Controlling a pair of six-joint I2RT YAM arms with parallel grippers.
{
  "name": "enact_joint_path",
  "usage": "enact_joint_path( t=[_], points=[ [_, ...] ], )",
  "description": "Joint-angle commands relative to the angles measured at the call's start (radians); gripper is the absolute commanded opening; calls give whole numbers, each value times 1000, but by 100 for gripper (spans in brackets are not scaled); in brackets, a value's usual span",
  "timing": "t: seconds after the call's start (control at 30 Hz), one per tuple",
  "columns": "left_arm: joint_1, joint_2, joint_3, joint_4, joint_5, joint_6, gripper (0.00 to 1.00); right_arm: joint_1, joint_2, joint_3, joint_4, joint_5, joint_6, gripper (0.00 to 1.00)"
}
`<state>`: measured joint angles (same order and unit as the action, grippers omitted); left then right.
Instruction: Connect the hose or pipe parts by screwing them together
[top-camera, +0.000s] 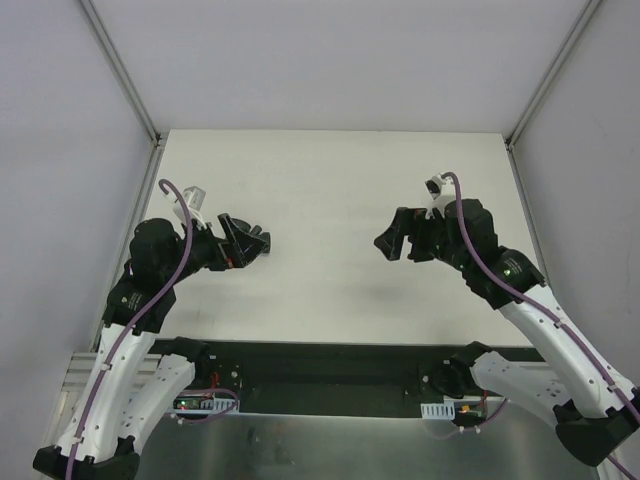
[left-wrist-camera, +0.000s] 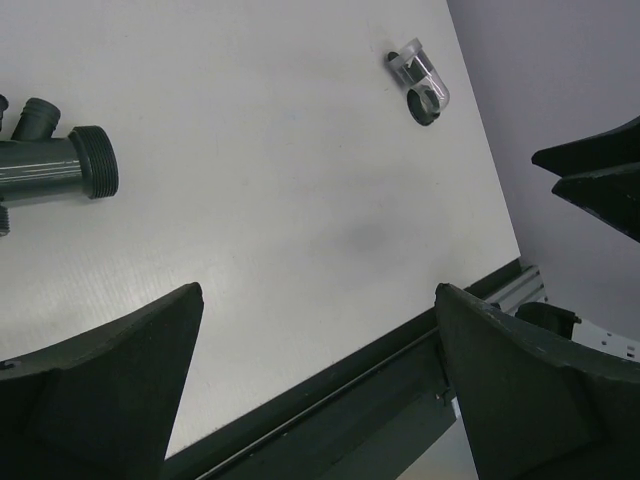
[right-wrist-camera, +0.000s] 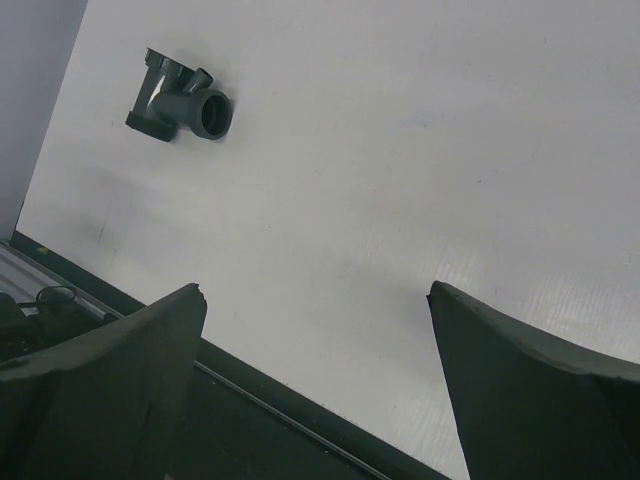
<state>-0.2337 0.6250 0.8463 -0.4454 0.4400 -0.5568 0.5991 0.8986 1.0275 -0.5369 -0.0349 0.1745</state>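
In the left wrist view the dark grey branched pipe fitting (left-wrist-camera: 62, 168) lies on the white table at the left edge, its threaded socket pointing right. Far from it, the small clear connector (left-wrist-camera: 420, 80) lies at the upper right. The right wrist view shows the same fitting (right-wrist-camera: 180, 100) at the upper left, with its round socket facing the camera. The fitting is partly hidden and the connector fully hidden in the top view. My left gripper (left-wrist-camera: 318, 290) (top-camera: 255, 243) and right gripper (right-wrist-camera: 317, 288) (top-camera: 387, 242) hang open above the table, facing each other, with nothing between their fingers.
The white table (top-camera: 330, 190) is bordered by a dark rail (top-camera: 320, 358) along its near edge and grey walls at the sides and back. The right gripper's black fingers (left-wrist-camera: 598, 180) show at the right of the left wrist view.
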Motion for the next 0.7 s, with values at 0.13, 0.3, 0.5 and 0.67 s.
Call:
enact_joint_path(
  t=[0.13,0.3,0.5,0.67],
  points=[
    [8,-1,-26,24,-101,98,99,-5,-81,-98,135,93,-56,96],
    [8,12,-72,10,-198,139,99,-47,-35,-149,287,303,-292,96],
    [8,10,-145,2,-290,212,99,-220,347,44,287,428,-526,96],
    [7,-13,-144,-10,-311,204,99,-381,663,251,149,255,-569,96]
  ],
)
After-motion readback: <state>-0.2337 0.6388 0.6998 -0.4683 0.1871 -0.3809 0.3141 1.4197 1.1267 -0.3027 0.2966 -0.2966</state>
